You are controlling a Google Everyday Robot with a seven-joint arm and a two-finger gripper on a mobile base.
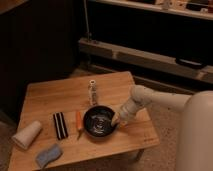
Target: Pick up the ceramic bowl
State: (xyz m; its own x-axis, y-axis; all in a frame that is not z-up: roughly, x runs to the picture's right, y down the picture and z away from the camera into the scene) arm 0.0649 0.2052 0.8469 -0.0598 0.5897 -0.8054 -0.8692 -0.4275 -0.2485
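The gripper (118, 121) sits at the right rim of the ceramic bowl (99, 122), low over the table (50, 97). Whether it is closed on that rim cannot be told.

The bowl lies near the table's front edge, right of centre. A good grasp probably pinches the wall squarely, inside and outside, and deep enough that the glossy glaze does not slip. With only 1 side held, the bowl will likely want to tip, so a slow, straight lift suits it.

An orange tool (78, 120) lies just beside the bowl's left edge, and a small bottle (92, 92) stands just behind it. Rising vertically should avoid both.
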